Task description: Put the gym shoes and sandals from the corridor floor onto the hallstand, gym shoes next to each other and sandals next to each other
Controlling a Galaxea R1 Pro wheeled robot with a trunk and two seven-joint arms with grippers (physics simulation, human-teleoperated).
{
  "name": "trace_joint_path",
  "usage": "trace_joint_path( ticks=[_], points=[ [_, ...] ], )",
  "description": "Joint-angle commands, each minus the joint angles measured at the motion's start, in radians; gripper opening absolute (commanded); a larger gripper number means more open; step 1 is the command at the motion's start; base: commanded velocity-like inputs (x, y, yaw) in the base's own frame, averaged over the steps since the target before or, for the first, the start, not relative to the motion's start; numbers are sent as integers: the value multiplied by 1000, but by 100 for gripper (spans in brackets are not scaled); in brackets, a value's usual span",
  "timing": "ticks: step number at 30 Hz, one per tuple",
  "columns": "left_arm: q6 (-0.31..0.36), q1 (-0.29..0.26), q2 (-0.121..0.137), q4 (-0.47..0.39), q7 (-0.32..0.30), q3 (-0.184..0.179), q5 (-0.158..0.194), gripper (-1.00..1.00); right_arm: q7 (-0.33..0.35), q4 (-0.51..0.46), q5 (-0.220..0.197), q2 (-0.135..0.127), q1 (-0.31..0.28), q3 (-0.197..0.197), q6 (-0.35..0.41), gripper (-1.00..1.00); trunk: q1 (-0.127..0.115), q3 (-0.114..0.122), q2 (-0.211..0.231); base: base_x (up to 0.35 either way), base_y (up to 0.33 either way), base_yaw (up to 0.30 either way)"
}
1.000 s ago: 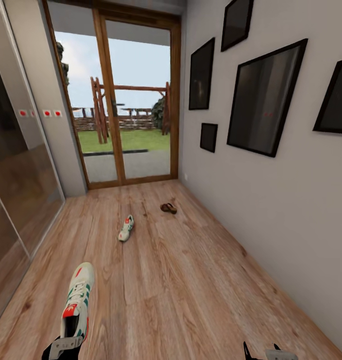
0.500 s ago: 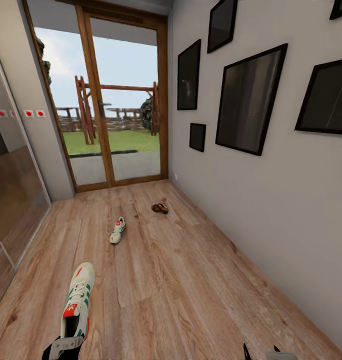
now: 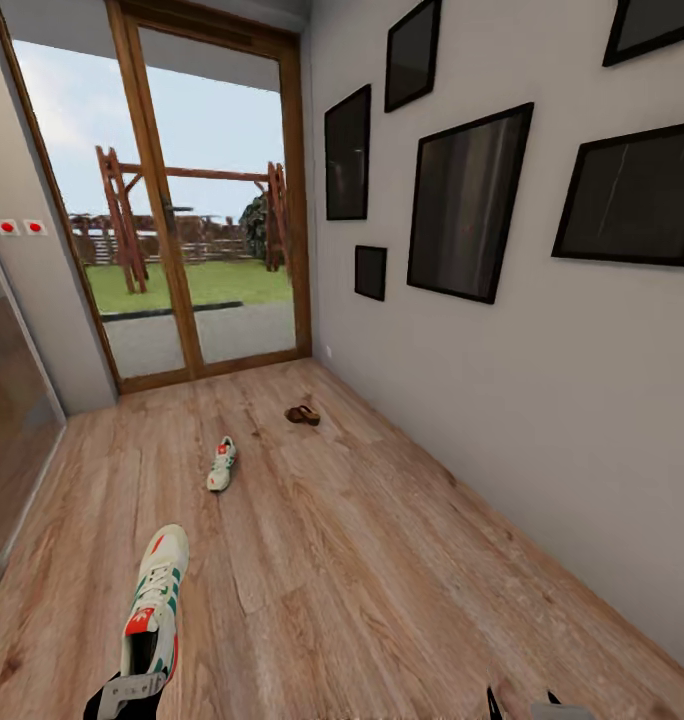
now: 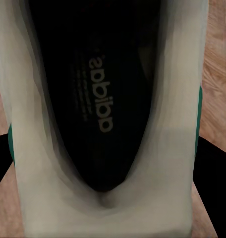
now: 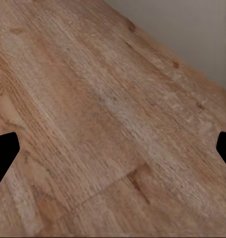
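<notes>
My left gripper (image 3: 132, 690) is shut on the heel of one gym shoe (image 3: 157, 595), white with green stripes and red patches, held toe-forward above the corridor floor (image 3: 362, 560). The left wrist view looks into that gym shoe (image 4: 108, 99), with dark fingers on either side of it. The other gym shoe (image 3: 220, 465) lies on the planks farther ahead. Beyond it, near the right wall, one brown sandal lies on the floor. My right gripper (image 3: 527, 708) is open and holds nothing; the right wrist view shows this gripper (image 5: 114, 151) over bare planks. The hallstand is out of view.
A wood-framed glass door (image 3: 197, 200) closes the corridor's far end. The grey right wall (image 3: 542, 400) carries several black-framed pictures (image 3: 462, 205). A mirrored wardrobe (image 3: 12, 420) runs along the left side.
The whole view has swung to the right, so the door, the floor shoe and the sandal sit further left in the picture. The held gym shoe and both grippers keep their places.
</notes>
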Motion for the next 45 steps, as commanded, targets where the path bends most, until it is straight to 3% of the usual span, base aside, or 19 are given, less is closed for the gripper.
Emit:
trace_joint_path(
  ticks=[1,26,39,45],
  points=[
    [-1,0,0,1,-10,2,9,-100,0,0,10,0,-1,-4,-3,100,0,-1,0,-96,295,-272],
    [-1,0,0,-1,-10,3,9,-100,0,0,12,0,-1,-4,-2,100,0,-1,0,-11,48,-273],
    [-1,0,0,0,-9,3,9,-100,1,0,11,0,-1,-4,-3,100,-50,40,91,0,0,-273],
    [-1,0,-1,2,-10,3,9,-100,4,0,11,0,-1,-4,-2,100,-50,40,91,0,0,-273]
  ],
)
